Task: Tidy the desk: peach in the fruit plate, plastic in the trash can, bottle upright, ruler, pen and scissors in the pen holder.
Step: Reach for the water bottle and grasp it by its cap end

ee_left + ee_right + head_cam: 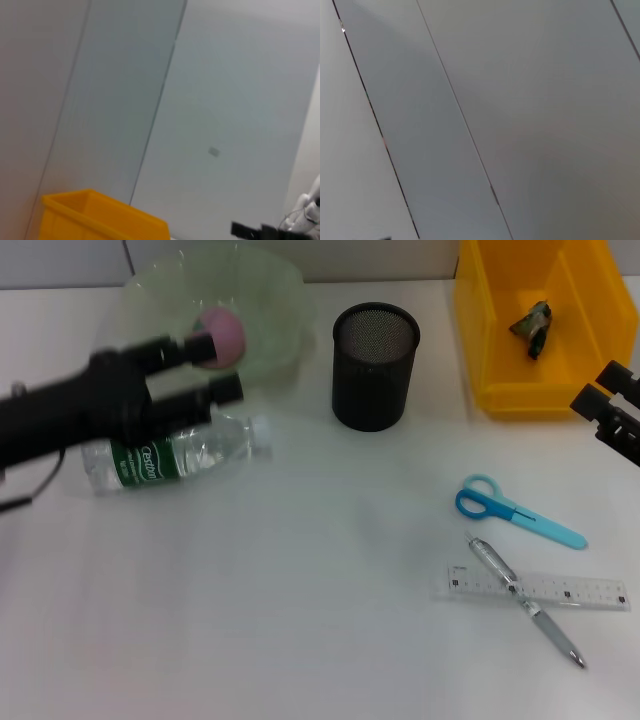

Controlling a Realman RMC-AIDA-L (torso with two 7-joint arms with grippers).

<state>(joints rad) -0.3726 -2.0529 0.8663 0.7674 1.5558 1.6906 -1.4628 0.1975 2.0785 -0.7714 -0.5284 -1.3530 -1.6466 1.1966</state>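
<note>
A pink peach (222, 333) lies in the pale green fruit plate (270, 300) at the back left. My left gripper (212, 368) is open and hovers at the plate's near rim, its upper finger (180, 348) right beside the peach. A clear bottle (170, 457) with a green label lies on its side under that arm. The black mesh pen holder (375, 365) stands mid-table. Blue scissors (515, 510), a clear ruler (535, 588) and a pen (525, 602) lying across the ruler are at the front right. Crumpled plastic (532, 326) lies in the yellow bin (500, 390). My right gripper (608, 390) is open at the right edge.
The yellow bin's corner also shows in the left wrist view (100, 215), with grey wall panels behind it. The right wrist view shows only wall panels. White tabletop stretches across the front and middle.
</note>
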